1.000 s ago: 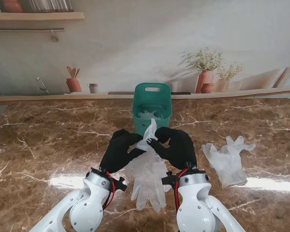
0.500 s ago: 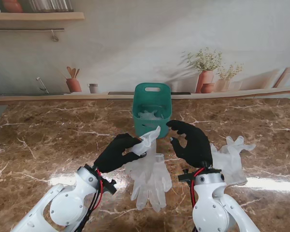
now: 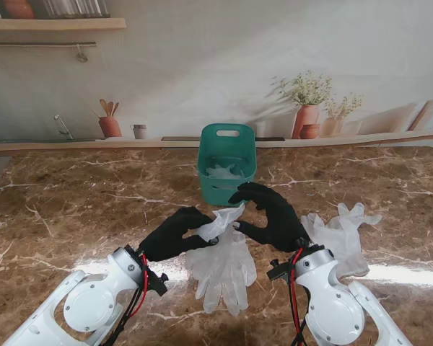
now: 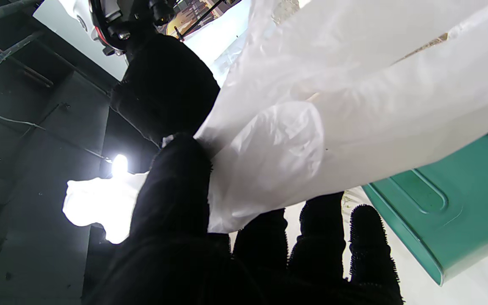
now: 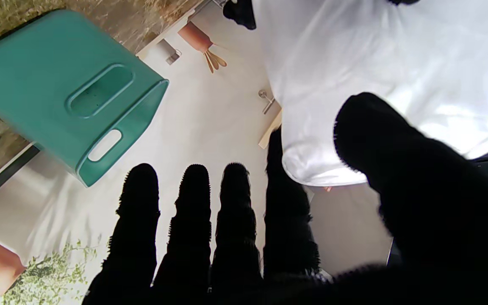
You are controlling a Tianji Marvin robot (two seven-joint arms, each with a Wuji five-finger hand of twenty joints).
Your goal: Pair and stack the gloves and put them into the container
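A pair of translucent white gloves (image 3: 220, 268) lies stacked on the marble table, fingers toward me. My left hand (image 3: 175, 232) is shut on their raised cuff (image 3: 224, 218); the left wrist view shows the thumb pinching the glove film (image 4: 354, 106). My right hand (image 3: 270, 216) stands open just right of that cuff, thumb and fingers spread around its tip without closing, and the cuff (image 5: 375, 63) hangs beside the thumb. The teal container (image 3: 227, 162) stands just beyond both hands and has white gloves (image 3: 222, 171) in it. More white gloves (image 3: 343, 238) lie on the table right of the right hand.
A low ledge (image 3: 72, 146) runs along the far edge of the table in front of a painted wall. Brown marble (image 3: 79, 209) stretches to the left of my left hand.
The right hand let go of the cuff, swung right, then came back beside it, open. The left hand kept its hold and drew the cuff slightly nearer to me.
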